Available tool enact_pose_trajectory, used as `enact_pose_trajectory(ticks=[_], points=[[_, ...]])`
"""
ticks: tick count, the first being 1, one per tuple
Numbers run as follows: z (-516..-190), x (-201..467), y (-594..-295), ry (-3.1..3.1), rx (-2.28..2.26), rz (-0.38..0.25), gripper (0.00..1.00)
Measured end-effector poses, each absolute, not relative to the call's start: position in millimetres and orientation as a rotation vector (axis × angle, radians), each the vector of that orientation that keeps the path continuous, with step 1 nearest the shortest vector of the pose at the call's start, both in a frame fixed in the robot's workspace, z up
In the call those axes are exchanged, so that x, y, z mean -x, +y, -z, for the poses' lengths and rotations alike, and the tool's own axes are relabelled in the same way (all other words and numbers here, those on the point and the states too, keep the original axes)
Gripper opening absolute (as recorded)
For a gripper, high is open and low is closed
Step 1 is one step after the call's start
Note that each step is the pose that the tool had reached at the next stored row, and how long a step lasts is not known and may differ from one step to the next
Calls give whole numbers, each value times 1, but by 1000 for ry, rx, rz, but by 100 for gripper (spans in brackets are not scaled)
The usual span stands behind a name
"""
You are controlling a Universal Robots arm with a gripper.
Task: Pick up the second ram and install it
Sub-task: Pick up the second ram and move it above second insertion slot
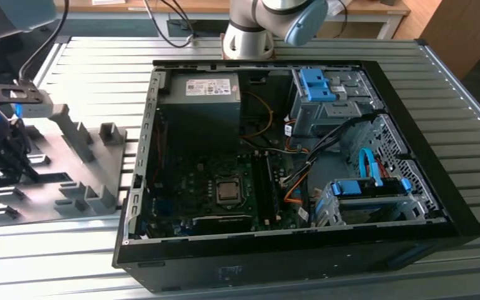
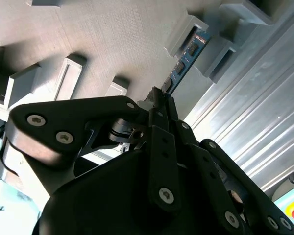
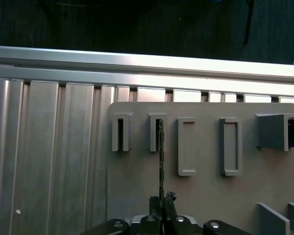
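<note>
Fingers [image 2: 161, 117] of the claw [image 2: 159, 95] are drawn in tight on the second ram [image 2: 186, 58], 1 on each face of the thin board, pinching it at one end. In the second wrist view the stick shows its blue-green side with small black chips and runs from the fingertips out between 2 grey uprights of the tray [image 2: 112, 34]. In the first wrist view it appears edge-on as a dark line held above the 2nd narrow slot in from the tray's edge that borders the bare slats of the bench [image 3: 49, 147]. In the exterior view the tray lies at the left of the frame. The open computer case [image 1: 307, 262] takes the middle and right, its motherboard [image 1: 190, 181] exposed, and the arm's base [image 1: 249, 37] stands at top centre.
</note>
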State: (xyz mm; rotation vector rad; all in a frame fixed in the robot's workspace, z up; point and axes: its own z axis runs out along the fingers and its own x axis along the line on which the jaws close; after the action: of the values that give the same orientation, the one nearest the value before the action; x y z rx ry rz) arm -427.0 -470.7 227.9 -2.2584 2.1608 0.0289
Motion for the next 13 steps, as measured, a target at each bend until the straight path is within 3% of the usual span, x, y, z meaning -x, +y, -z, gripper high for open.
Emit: enact_pose_trajectory(ticks=[13], points=[[-251,427,-471,2161,2258,-29,14]])
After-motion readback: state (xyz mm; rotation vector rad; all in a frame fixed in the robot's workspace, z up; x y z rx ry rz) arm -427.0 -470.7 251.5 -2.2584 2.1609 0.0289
